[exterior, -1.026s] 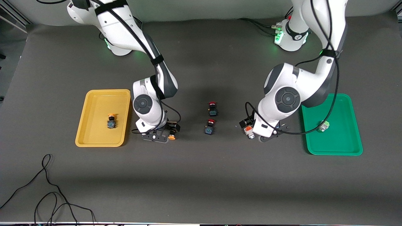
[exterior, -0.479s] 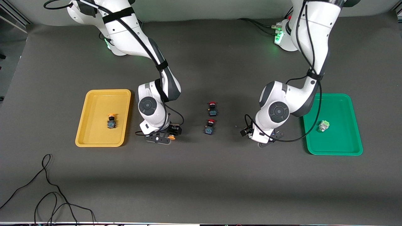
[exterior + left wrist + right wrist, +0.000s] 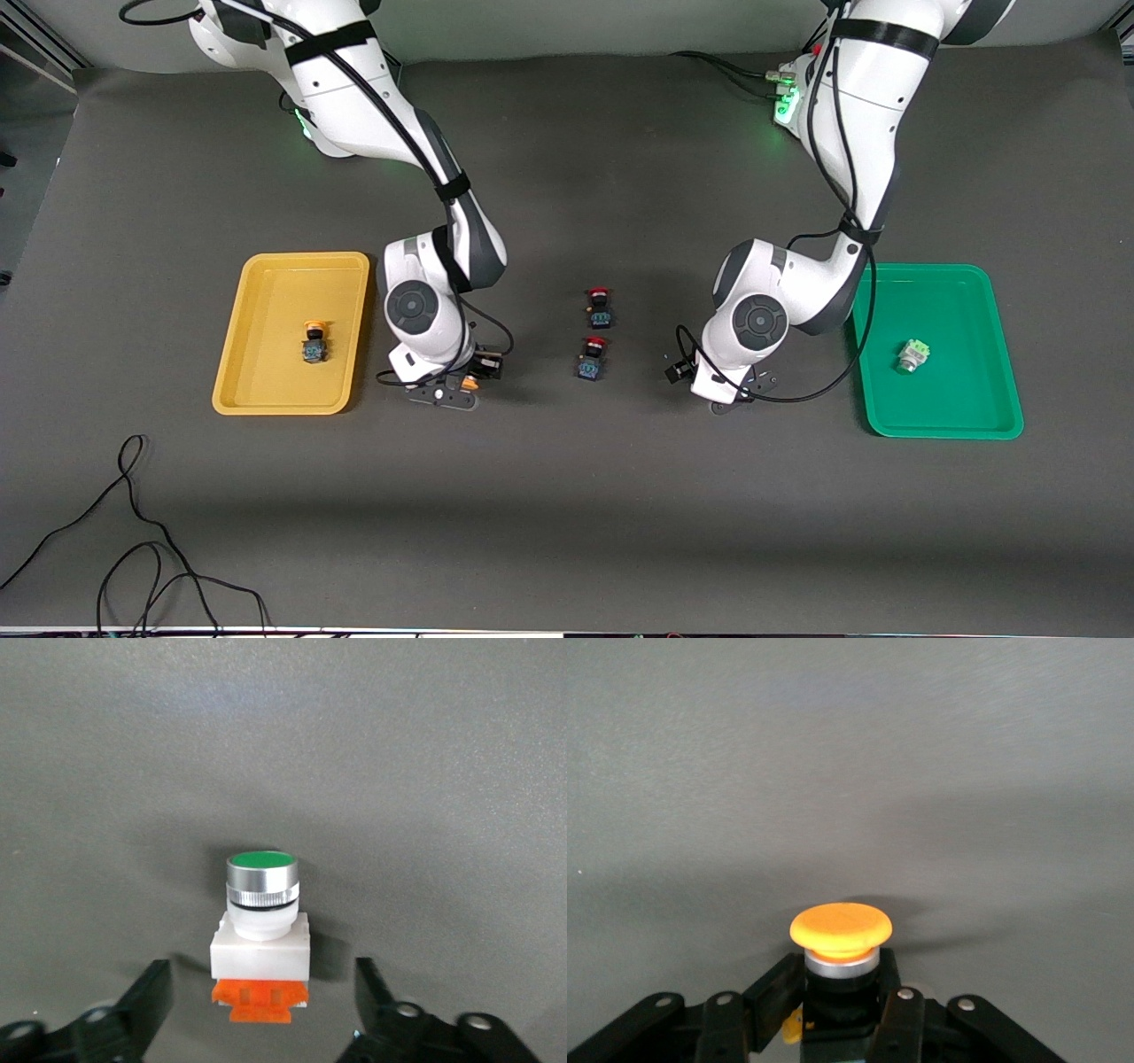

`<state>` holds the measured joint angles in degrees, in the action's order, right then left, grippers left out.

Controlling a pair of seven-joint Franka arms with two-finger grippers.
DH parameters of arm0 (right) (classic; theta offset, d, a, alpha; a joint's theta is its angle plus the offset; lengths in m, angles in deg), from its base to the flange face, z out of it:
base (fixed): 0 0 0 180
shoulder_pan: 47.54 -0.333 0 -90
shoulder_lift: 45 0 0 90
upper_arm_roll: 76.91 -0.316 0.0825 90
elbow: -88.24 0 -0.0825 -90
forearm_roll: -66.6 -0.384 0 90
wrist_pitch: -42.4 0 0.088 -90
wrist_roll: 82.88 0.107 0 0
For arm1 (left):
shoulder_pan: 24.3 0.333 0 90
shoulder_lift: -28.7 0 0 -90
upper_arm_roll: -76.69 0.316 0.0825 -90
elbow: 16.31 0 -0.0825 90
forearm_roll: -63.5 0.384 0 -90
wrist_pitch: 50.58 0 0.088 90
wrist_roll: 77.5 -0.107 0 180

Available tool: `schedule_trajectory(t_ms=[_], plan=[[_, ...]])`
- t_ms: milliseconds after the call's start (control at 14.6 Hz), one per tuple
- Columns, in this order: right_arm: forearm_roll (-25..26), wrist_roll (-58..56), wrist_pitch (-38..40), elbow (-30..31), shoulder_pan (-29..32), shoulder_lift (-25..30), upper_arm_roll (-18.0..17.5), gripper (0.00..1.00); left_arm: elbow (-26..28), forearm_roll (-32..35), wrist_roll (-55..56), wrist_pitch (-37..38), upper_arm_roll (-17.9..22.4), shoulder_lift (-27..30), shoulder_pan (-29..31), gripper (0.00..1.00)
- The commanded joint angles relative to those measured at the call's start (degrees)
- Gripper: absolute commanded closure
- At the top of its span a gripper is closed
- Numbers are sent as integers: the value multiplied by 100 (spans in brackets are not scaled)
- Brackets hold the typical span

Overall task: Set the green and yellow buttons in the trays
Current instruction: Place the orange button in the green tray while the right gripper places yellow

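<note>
On the dark grey table (image 3: 567, 514), the right gripper (image 3: 842, 1014) is pinching the yellow button (image 3: 841, 933) just beside the yellow tray (image 3: 232, 354)'s long edge; it should lift straight. The left gripper (image 3: 266, 1010), fingers (image 3: 146, 1001) spread around the green button (image 3: 260, 930) near the green tray (image 3: 966, 424), should be closing squarely on the white body.

I have both arms reaching down from their bases, elbows bent, wrists low over the table. My right gripper (image 3: 456, 390) sits at the surface, its fingers (image 3: 775, 997) closed against the dark body of the yellow button (image 3: 840, 930). My left gripper (image 3: 728, 394) is also down at the surface, its fingers (image 3: 146, 997) spread apart on either side of the green button (image 3: 261, 904), not touching it.
</note>
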<state>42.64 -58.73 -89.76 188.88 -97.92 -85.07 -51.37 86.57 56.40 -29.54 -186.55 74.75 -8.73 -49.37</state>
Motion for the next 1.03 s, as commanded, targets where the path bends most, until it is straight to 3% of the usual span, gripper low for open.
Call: schedule_trajectory(t_ms=[0,274,479,615,821,957], plan=[[-39,-663,1198,104,-33,867,590,100,-40,16,-24,17,71,34,-68,99],[408,-1278,1536,595,-25,1808,1198,100,-93,69,64,358,62,297,-77,100],[497,-2436,1527,1166,-42,2143,1803,100,-418,-10,73,1789,44,1060,-68,100],[497,-3123,1422,1562,-42,2293,2138,100,-515,33,-49,2284,44,1518,-59,100],[497,-4063,722,2176,-34,2311,2507,100,-436,78,-1170,3012,228,1976,142,100],[480,-4741,-60,2695,36,2259,2675,100,-436,226,-2608,3487,334,2169,737,100]])
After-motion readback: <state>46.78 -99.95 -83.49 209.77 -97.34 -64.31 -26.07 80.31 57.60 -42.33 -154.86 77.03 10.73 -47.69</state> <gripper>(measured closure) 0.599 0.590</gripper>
